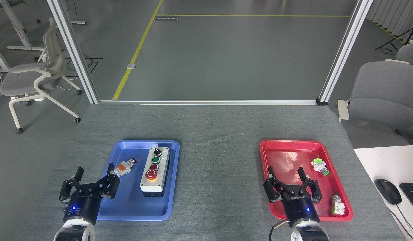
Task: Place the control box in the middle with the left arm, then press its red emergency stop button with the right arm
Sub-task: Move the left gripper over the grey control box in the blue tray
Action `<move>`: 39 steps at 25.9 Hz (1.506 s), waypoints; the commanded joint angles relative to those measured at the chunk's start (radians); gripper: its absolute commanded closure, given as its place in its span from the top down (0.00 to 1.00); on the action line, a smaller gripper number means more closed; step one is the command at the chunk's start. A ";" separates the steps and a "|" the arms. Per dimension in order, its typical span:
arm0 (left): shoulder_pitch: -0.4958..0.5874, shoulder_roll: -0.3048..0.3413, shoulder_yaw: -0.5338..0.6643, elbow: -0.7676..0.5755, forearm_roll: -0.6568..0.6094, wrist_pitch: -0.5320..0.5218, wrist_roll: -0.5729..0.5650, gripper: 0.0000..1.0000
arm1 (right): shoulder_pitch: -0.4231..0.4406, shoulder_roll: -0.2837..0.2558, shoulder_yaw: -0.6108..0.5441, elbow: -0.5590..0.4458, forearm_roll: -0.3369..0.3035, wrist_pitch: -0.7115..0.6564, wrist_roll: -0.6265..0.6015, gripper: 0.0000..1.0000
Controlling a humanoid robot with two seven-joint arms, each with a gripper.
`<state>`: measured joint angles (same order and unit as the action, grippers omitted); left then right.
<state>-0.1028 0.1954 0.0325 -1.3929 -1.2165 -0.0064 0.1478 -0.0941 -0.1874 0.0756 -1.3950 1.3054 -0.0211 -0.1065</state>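
The control box [155, 171] lies in the blue tray [133, 211], long axis running away from the robot, just right of and beyond the left tool [89, 184], which is spread open and empty. The right tool [292, 185], also open and empty, hovers well apart over the red tray [343, 214].

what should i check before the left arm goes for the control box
1. Left gripper open and empty: ok.
2. Control box upright in the blue tray, buttons up: ok.
3. Loose push-button lies apart from the box, near the left fingers: cannot tell if it blocks the approach.
4. Table between the trays bare for placing: ok.
5. Right gripper open over the red tray, out of the way: ok.
6. Emergency stop unobstructed: ok.
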 commanded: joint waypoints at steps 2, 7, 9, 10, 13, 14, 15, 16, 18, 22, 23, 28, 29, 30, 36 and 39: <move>0.000 0.001 0.001 0.000 0.002 -0.001 0.022 0.99 | 0.000 0.002 0.000 0.002 0.002 0.003 -0.002 0.98; 0.002 -0.002 0.001 -0.021 0.011 -0.006 0.053 0.99 | -0.001 0.000 0.001 0.005 0.002 0.003 -0.004 0.99; 0.003 -0.005 0.001 -0.031 0.014 -0.003 0.053 0.99 | -0.001 0.000 0.001 0.005 0.002 0.003 -0.004 0.98; 0.008 -0.008 0.001 -0.037 0.012 -0.010 0.053 0.99 | 0.000 0.000 0.001 0.005 0.001 0.003 -0.004 0.99; 0.034 -0.016 -0.013 -0.071 0.011 -0.012 0.053 0.99 | -0.001 0.000 0.000 0.007 0.000 0.003 -0.004 0.98; 0.035 -0.030 -0.026 -0.072 0.008 -0.010 0.053 0.99 | -0.001 0.000 0.000 0.008 0.000 0.003 -0.004 0.99; 0.035 -0.050 -0.057 -0.069 -0.006 0.000 0.053 0.99 | -0.001 0.000 0.000 0.008 0.000 0.003 -0.004 0.99; 0.035 -0.062 -0.086 -0.063 -0.011 0.009 0.052 0.99 | -0.003 0.000 0.000 0.010 0.000 0.003 -0.004 0.98; 0.035 -0.068 -0.135 -0.051 -0.037 0.059 0.052 0.99 | -0.003 0.002 0.000 0.013 0.000 0.003 -0.004 0.98; 0.020 -0.083 -0.255 0.017 -0.143 0.217 0.050 0.99 | -0.003 0.002 -0.002 0.013 0.000 0.003 -0.004 0.98; 0.011 -0.090 -0.264 0.040 -0.144 0.235 0.047 0.99 | -0.003 0.002 -0.010 0.014 0.000 0.003 -0.004 0.98; -0.058 -0.108 -0.264 0.181 -0.149 0.270 0.038 0.99 | -0.003 0.000 -0.019 0.014 0.000 0.001 -0.004 0.98; -0.072 -0.108 -0.264 0.207 -0.149 0.286 0.038 0.99 | -0.003 -0.001 -0.019 0.014 0.000 0.000 -0.004 0.98; -0.080 -0.108 -0.264 0.222 -0.149 0.295 0.036 0.99 | -0.003 -0.001 -0.019 0.016 0.000 0.000 -0.004 0.98; -0.083 -0.110 -0.264 0.225 -0.143 0.302 0.033 0.99 | -0.001 -0.003 -0.019 0.016 0.000 0.000 -0.004 0.98; -0.075 -0.108 -0.264 0.202 -0.130 0.296 -0.001 0.99 | -0.001 -0.003 -0.019 0.016 0.000 0.000 -0.004 0.98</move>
<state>-0.1829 0.0864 -0.2316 -1.1739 -1.3563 0.2933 0.1715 -0.0955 -0.1899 0.0567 -1.3792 1.3054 -0.0213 -0.1110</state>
